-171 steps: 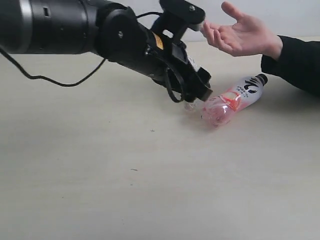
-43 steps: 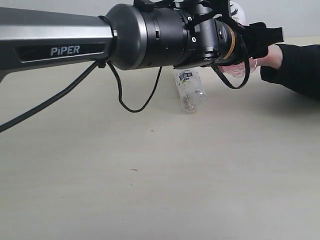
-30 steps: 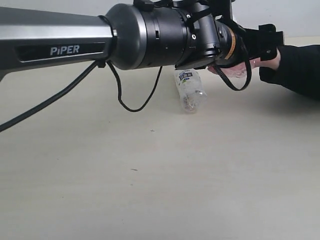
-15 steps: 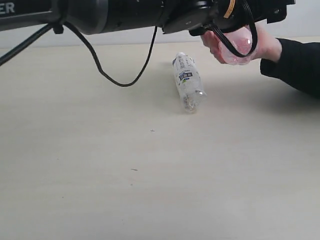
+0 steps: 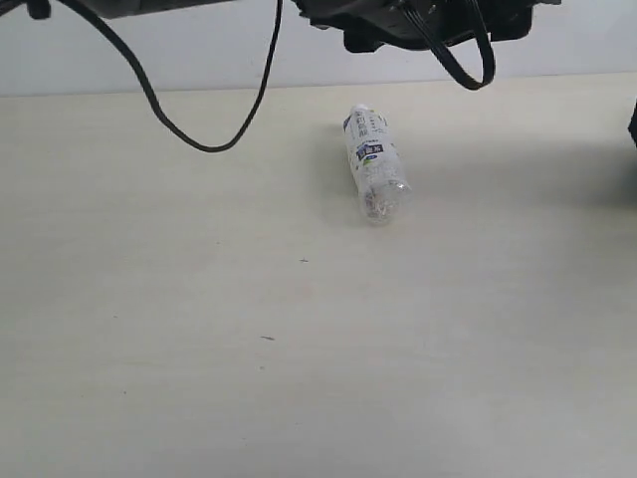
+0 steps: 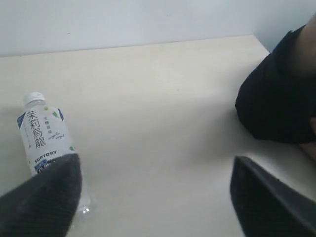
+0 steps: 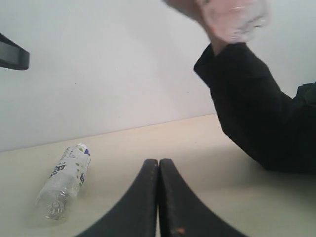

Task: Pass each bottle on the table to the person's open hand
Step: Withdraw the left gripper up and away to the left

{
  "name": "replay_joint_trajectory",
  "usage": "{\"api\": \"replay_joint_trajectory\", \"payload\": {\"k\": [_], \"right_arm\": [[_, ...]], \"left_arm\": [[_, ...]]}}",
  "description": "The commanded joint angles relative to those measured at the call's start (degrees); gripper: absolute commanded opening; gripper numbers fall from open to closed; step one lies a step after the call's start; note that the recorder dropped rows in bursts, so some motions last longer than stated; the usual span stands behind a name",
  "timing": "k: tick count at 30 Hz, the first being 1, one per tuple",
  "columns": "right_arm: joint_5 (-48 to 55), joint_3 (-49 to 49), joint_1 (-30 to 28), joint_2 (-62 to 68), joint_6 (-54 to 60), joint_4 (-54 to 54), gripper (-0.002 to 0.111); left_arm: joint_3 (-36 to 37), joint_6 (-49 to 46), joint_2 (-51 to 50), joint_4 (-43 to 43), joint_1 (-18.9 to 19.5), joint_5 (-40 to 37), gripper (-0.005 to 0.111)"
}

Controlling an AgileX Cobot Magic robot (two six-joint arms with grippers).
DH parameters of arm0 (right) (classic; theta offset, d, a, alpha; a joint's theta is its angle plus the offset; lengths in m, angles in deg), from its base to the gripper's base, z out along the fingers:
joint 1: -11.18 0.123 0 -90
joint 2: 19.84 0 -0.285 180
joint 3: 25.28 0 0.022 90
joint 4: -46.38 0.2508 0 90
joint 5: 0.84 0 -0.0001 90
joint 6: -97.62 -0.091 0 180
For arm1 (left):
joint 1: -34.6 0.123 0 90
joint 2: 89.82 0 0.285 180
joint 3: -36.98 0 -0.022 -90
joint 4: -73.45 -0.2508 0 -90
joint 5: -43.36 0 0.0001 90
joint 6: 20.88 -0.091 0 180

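One white-labelled bottle (image 5: 375, 169) with a white cap lies on its side on the beige table (image 5: 299, 358). It shows beside my left gripper's finger (image 6: 42, 200) as the same bottle (image 6: 42, 133), and in the right wrist view as that bottle (image 7: 64, 180). My left gripper (image 6: 155, 170) is open and empty above the table. The pink bottle (image 7: 237, 17) is held in the person's hand (image 7: 190, 6), raised high. My right gripper (image 7: 158, 168) is shut and empty. The other bottles are out of view.
The person's black sleeve (image 7: 252, 108) rests at the table's right end, also seen as the sleeve (image 6: 276, 98) and at the exterior view's right edge (image 5: 633, 124). My left arm (image 5: 418, 18) and its cable (image 5: 189, 129) hang across the top.
My left arm has risen almost out of the top of the exterior view. The person's hand has drawn back to the right with the pink bottle, which my left gripper no longer holds.
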Motion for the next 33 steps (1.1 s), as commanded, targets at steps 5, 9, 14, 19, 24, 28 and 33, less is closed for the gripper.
{"api": "replay_joint_trajectory", "payload": {"k": [5,9,14,19,24,28,33], "right_arm": [[-0.6,-0.3,0.1,-0.4,0.1,0.0,0.000],[-0.6,-0.3,0.1,-0.4,0.1,0.0,0.000],[-0.6,-0.3,0.1,-0.4,0.1,0.0,0.000],[-0.6,-0.3,0.1,-0.4,0.1,0.0,0.000],[-0.6,-0.3,0.1,-0.4,0.1,0.0,0.000],[-0.6,-0.3,0.1,-0.4,0.1,0.0,0.000],[-0.6,-0.3,0.1,-0.4,0.1,0.0,0.000]], "left_arm": [[0.0,-6.9,5.5,2.6,0.0,-15.2,0.002],[2.2,-10.6,7.4,2.6,0.0,-19.7,0.000],[11.6,-11.3,13.2,2.7,-1.4,-16.6,0.000],[28.0,-9.6,23.3,2.5,-3.6,-0.6,0.000],[46.2,-8.3,35.7,0.8,-4.0,20.5,0.000],[60.0,-8.6,47.4,-0.9,-3.9,31.1,0.000],[69.3,-10.6,61.3,-1.2,-3.9,37.9,0.000]]}}
